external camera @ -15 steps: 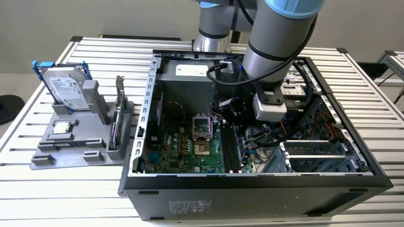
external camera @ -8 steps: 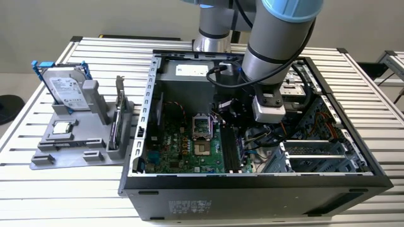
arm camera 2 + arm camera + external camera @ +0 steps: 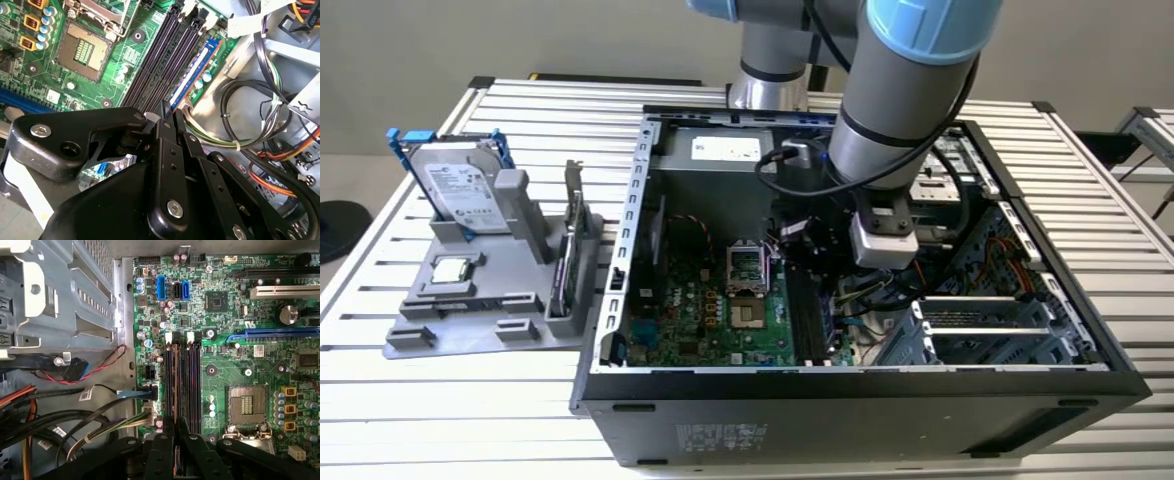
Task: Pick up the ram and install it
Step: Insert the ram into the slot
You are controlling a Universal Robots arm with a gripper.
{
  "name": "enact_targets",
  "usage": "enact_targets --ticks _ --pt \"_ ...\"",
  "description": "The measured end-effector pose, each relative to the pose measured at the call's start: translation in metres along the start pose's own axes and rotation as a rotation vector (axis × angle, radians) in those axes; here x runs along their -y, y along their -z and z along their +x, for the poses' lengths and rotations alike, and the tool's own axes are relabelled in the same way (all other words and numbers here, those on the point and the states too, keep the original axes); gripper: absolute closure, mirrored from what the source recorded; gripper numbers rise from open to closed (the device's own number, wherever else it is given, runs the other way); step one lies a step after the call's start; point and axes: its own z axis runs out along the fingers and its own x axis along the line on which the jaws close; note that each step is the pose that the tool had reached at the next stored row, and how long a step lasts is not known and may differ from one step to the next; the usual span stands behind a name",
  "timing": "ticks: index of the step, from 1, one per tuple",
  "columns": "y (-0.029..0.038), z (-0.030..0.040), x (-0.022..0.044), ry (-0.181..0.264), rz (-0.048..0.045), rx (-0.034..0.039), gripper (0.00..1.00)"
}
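My gripper is down inside the open computer case, over the memory slots of the green motherboard. In both wrist views the black fingers are shut on the ram, which I see edge-on as a thin brownish strip in the first and as a blue strip in the second. The ram stands upright along the outermost slot, the one nearest the cable side. My gripper holds it near the middle. I cannot tell how deep the ram sits in the slot. The slots beside it are open and dark.
The bare processor socket lies beside the slots. Cable bundles and a metal drive cage crowd the other side. Outside the case, a grey holder carries a hard drive and a small silver chip.
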Motion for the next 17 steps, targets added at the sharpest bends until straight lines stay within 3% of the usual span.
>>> enact_targets --ticks 17 --pt "-0.0117 0.0002 0.0003 0.001 0.0 0.0 1.0"
